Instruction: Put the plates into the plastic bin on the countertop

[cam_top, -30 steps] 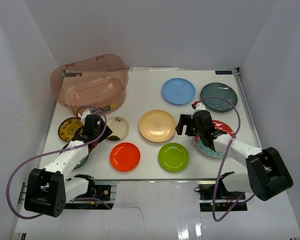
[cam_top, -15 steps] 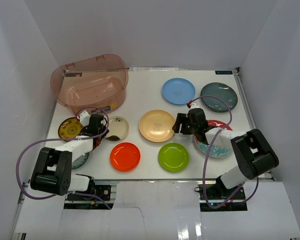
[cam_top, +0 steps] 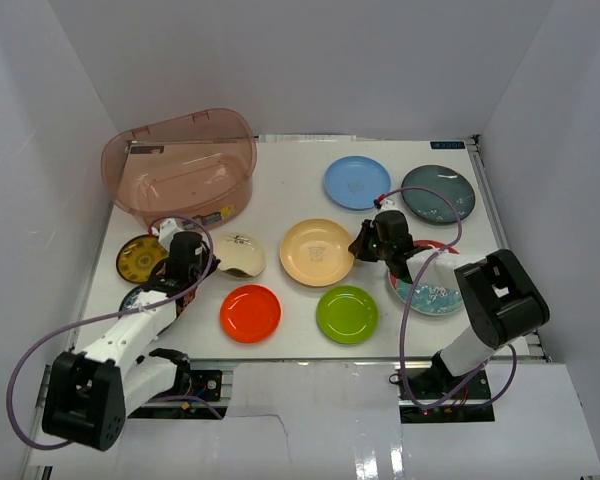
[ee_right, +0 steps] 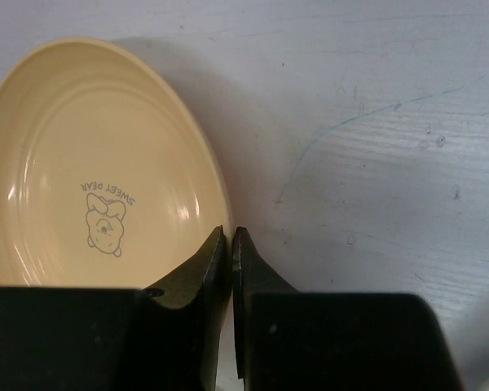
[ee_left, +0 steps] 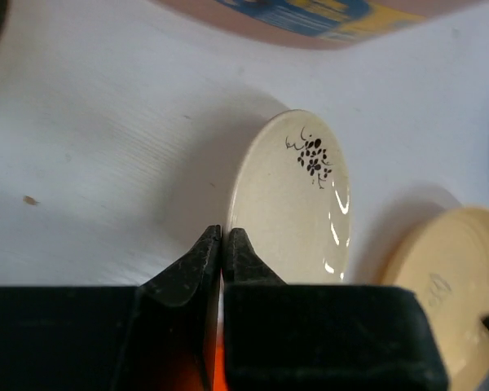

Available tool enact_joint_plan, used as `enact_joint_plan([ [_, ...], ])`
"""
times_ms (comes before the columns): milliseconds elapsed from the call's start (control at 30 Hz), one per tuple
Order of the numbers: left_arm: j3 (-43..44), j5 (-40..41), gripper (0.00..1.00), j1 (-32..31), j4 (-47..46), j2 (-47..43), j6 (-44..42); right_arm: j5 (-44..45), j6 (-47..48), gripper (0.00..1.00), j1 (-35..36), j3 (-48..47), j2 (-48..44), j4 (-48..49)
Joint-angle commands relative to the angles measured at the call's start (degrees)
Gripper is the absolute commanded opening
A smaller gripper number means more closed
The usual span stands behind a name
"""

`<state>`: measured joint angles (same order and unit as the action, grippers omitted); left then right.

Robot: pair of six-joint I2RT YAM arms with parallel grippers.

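Left hand (ee_left: 222, 240): jaws narrow, pinched on the near rim of the cream plate (ee_left: 293, 204). The plate extends away from the fingers and looks tipped up off the worktop (cam_top: 280, 190).
- Plate: glossy, with a small dark sprig motif near the far rim.
- Plastic bin (cam_top: 145, 160): just beyond the plate, straight ahead of this hand. Left arm is clearly the nearer one.

Right hand (ee_right: 230, 240): jaws also narrow, clamped on the right rim of the tan plate (ee_right: 90, 163), which has a bear drawing at its centre. The bin lies well apart, to the far left.
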<state>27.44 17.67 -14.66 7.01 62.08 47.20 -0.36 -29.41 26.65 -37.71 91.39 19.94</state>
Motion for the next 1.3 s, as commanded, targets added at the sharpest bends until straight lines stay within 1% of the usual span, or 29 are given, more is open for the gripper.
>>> enact_joint_plan([
  [0, 2.5, -8.4, 0.0, -2.4, 4.3, -8.1, -2.0, 0.0, -1.9, 0.08, -0.9, -1.0, -7.1, 3.3],
  [100, 7.4, -12.6, 0.0, -2.9, 5.6, -11.8, 0.6, 2.2, -1.7, 0.08, -1.2, -0.1, -13.2, 2.8],
  [200, 12.9, -10.7, 0.0, -3.0, 5.7, -11.0, -0.3, 3.6, 0.3, 0.08, -1.2, -0.5, -17.7, -0.5],
  [233, 17.4, -9.1, 0.0, -2.8, 5.9, -10.2, -0.9, 4.0, 0.9, 0.08, -1.3, -0.7, -18.6, -1.7],
  [300, 22.3, -4.0, 0.0, -2.3, 6.6, -6.3, -3.6, 5.0, 3.0, 0.08, -1.3, -0.9, -21.0, -3.8],
  [333, 26.7, -4.2, 0.0, 0.6, 6.4, -4.3, -4.4, 5.2, 3.7, 0.08, -1.3, -1.0, -21.7, -4.5],
  [367, 28.5, -5.8, 0.0, 2.9, 5.9, 0.4, -5.2, 5.1, 4.2, 0.08, -1.3, -1.5, -22.3, -5.3],
  [400, 29.9, -8.0, 0.0, 5.4, 4.3, 2.9, -5.2, 4.8, 4.8, 0.08, -1.2, -2.0, -23.2, -6.0],
  [433, 32.4, -12.2, 0.0, 10.4, 3.7, 5.6, -4.9, 4.0, 5.6, 0.08, -1.2, -3.1, -23.5, -7.2],
  [467, 33.7, -13.2, 0.0, 12.4, 3.6, 8.3, -4.7, 3.3, 5.8, 0.08, -1.2, -3.7, -23.9, -7.4],
  [500, 35.1, -13.0, 0.0, 13.5, 3.7, 13.5, -5.7, 2.0, 5.9, 0.08, -0.9, -4.2, -24.0, -7.6],
  [567, 38.7, -10.6, 0.0, 16.8, 4.4, 18.0, -6.8, 0.9, 6.3, 0.08, -0.3, -6.9, -23.3, -8.2],
  [633, 40.7, -7.6, 0.0, 18.1, 4.2, 23.1, -8.8, 0.9, 6.5, 0.08, 1.0, -11.2, -20.7, -8.0],
  [667, 41.1, -6.9, 0.0, 18.3, 4.5, 24.6, -9.2, 0.9, 6.4, 0.08, 1.7, -13.1, -19.3, -7.8],
  [700, 41.5, -6.8, 0.03, 18.8, 4.8, 27.1, -9.8, 0.9, 6.5, 0.08, 2.3, -15.4, -15.8, -7.7],
  [767, 41.6, -7.3, 0.15, 19.4, 5.3, 28.5, -9.8, 1.3, 6.6, 0.08, 4.8, -23.3, -11.6, -7.8],
  [800, 41.4, -8.0, 0.32, 19.5, 5.4, 28.3, -9.8, 1.4, 6.6, 0.08, 5.4, -26.4, -6.9, -8.1],
  [867, 39.8, -9.1, 0.59, 19.7, 4.7, 26.3, -9.9, 2.0, 6.9, 0.08, 7.3, -36.0, 0.5, -9.1],
  [900, 39.2, -9.5, 0.7, 19.7, 4.6, 24.9, -10.1, 2.6, 7.0, 0.08, 7.8, -39.3, 3.2, -9.2],
  [933, 38.6, -10.1, 0.82, 19.7, 4.7, 21.2, -10.5, 2.7, 7.0, 0.08, 8.2, -42.9, 5.9, -9.8],
  [967, 37.8, -11.2, 0.85, 19.7, 4.8, 19.0, -10.5, 2.8, 7.0, 0.08, 8.8, -50.8, 11.6, -10.6],
  [1000, 35.3, -12.0, 0.86, 19.6, 4.7, 16.6, -10.5, 3.2, 6.9, 0.08, 9.1, -54.5, 14.7, -11.8],
  [1033, 33.8, -13.1, 0.86, 19.7, 4.9, 11.7, -10.5, 3.3, 7.0, 0.08, 9.5, -58.1, 17.4, -12.0],
  [1067, 32.3, -15.1, 0.86, 19.5, 6.2, 9.1, -10.3, 2.7, 7.0, 0.08, 9.8, -61.9, 23.4, -12.3],
  [1100, 28.1, -16.2, 0.85, 19.5, 7.0, 6.5, -9.9, 2.6, 6.9, 0.08, 10.0, -70.3, 26.6, -14.0],
  [1133, 25.5, -17.3, 0.84, 19.5, 7.8, 3.8, -9.6, 2.6, 7.0, 0.08, 10.6, -74.8, 29.7, -15.3],
  [1167, 22.9, -20.5, 0.83, 19.5, 9.7, -1.6, -8.4, 3.0, 7.0, 0.08, 11.0, -79.4, 35.6, -16.5],
  [1200, 17.4, -22.0, 0.81, 19.5, 10.7, -4.1, -7.9, 3.1, 7.4, 0.08, 11.4, -87.1, 38.4, -17.4],
  [1267, 12.3, -26.0, 0.76, 19.4, 15.0, -10.8, -7.0, 2.6, 7.9, 0.08, 13.1, -93.4, 44.9, -17.0],
])
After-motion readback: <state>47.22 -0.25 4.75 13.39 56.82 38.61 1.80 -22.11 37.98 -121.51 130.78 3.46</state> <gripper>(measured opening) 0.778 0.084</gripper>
